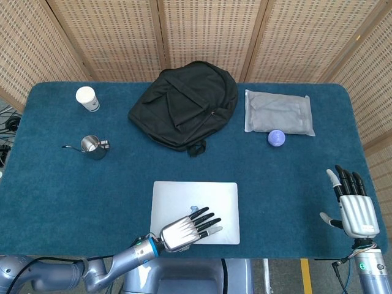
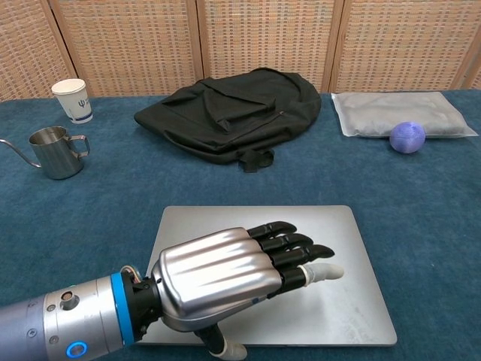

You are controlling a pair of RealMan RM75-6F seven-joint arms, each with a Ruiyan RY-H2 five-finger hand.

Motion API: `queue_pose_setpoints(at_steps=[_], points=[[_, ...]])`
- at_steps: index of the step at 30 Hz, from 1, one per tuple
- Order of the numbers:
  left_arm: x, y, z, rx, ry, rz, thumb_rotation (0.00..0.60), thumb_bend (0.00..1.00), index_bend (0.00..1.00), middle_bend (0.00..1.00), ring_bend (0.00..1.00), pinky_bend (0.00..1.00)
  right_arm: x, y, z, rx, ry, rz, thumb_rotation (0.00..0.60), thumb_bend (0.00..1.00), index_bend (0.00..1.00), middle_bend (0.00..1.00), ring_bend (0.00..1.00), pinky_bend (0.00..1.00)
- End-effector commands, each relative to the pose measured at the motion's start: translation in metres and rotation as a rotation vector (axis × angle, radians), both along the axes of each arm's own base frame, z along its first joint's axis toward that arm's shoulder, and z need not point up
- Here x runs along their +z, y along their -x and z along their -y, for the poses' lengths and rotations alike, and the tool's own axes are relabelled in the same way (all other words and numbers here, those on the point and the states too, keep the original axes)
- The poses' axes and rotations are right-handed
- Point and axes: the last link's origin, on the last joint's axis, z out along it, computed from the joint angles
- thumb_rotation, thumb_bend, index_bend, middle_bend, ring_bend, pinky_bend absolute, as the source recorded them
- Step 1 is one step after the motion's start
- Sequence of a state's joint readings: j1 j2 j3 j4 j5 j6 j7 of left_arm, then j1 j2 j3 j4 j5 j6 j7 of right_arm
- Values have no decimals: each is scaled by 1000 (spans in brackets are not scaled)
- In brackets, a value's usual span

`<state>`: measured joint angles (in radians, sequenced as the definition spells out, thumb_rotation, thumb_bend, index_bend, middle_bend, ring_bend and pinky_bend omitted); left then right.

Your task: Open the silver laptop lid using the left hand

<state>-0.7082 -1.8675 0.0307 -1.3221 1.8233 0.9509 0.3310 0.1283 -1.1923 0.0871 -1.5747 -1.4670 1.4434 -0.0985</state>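
The silver laptop [image 1: 195,197] [image 2: 331,226] lies flat with its lid down, near the table's front edge. My left hand [image 1: 190,228] [image 2: 233,282] hovers palm-down over the laptop's near half, fingers stretched out and a little apart, with the thumb [image 2: 218,347] hanging below the laptop's front edge. It holds nothing. My right hand [image 1: 351,201] is held level at the table's right front edge, fingers extended, far from the laptop; only the head view shows it.
A black backpack [image 1: 184,104] lies behind the laptop. At the back left stand a paper cup [image 1: 87,98] and a steel pitcher [image 1: 92,147]. At the back right are a grey pouch [image 1: 278,112] and a purple ball [image 1: 276,138].
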Motion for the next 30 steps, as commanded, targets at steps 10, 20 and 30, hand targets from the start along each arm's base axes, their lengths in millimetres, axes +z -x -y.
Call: queue_pose_setpoints(at_steps=[10,20,30], points=[[-7,-5,-4,15,-4,-6,600,145,0,0,0,0,2,1,0,-3,2,9,600,0,0,0,0,0],[-3,-5,-8,12,-20,-5,600,376,0,0,0,0,3,1,1,-5,2,19,600,0,0,0,0,0],[1,-5,-15,36,-64,-10,600,446,0,0,0,0,4,2,1,-7,2,24,600,0,0,0,0,0]])
